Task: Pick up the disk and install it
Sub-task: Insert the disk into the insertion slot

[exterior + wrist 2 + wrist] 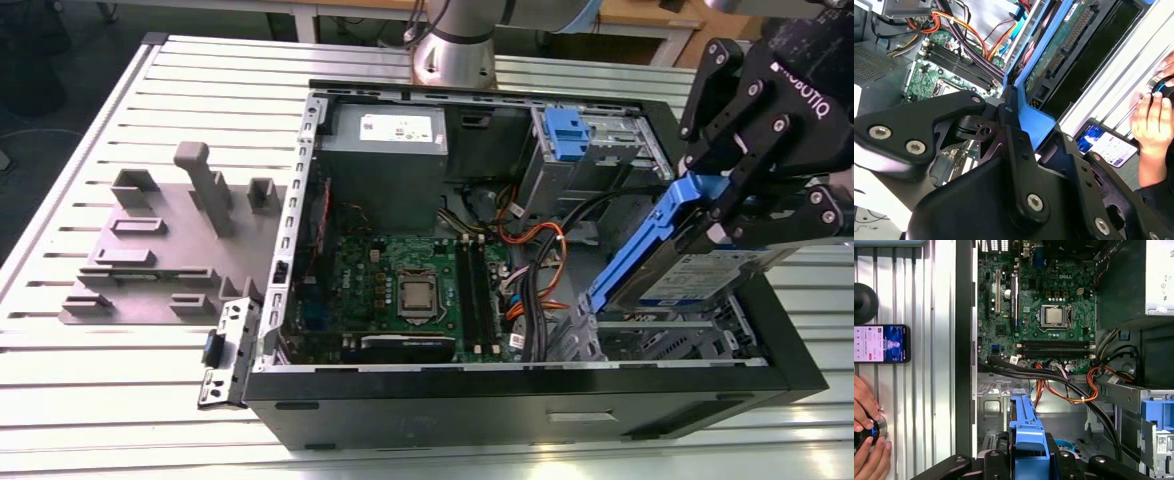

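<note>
The disk [687, 280] is a silver-grey drive with a white and blue label in a blue bracket. It hangs tilted, one end down, over the metal drive bay [667, 338] at the front corner of the open computer case [534, 395], on the exterior view's right. My gripper [741, 212] is shut on its upper end. In the second wrist view the disk's green underside [1064, 45] and blue bracket [1031, 120] run out from between the black fingers [1019, 150]. The first wrist view has the bracket [1026, 425] pointing into the case.
Inside the case lie the motherboard [400, 285], a grey power supply [387, 135], orange and black cables [534, 250] and a blue caddy [567, 135]. A grey fixture [160, 250] stands on the slatted table. A phone [881, 343] and a person's hands [866, 440] are beside the case.
</note>
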Action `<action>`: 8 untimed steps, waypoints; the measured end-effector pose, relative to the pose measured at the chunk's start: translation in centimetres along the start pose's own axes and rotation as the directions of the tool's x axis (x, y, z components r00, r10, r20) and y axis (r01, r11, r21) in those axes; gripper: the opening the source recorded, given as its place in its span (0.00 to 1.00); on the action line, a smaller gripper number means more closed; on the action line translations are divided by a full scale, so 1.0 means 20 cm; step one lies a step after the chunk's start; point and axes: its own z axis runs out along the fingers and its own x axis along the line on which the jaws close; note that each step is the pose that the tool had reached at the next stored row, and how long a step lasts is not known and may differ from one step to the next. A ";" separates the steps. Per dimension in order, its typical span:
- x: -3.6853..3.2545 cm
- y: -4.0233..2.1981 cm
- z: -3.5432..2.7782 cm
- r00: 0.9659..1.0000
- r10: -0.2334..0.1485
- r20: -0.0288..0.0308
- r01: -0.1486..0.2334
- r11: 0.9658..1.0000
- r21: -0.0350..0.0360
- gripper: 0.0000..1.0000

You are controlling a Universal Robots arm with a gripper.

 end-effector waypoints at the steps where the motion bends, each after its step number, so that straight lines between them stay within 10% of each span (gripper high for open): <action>1: 0.000 0.000 0.004 1.000 0.000 0.000 0.000 1.000 0.000 0.36; 8: 0.002 -0.007 0.026 1.000 0.000 0.000 0.000 1.000 0.000 0.36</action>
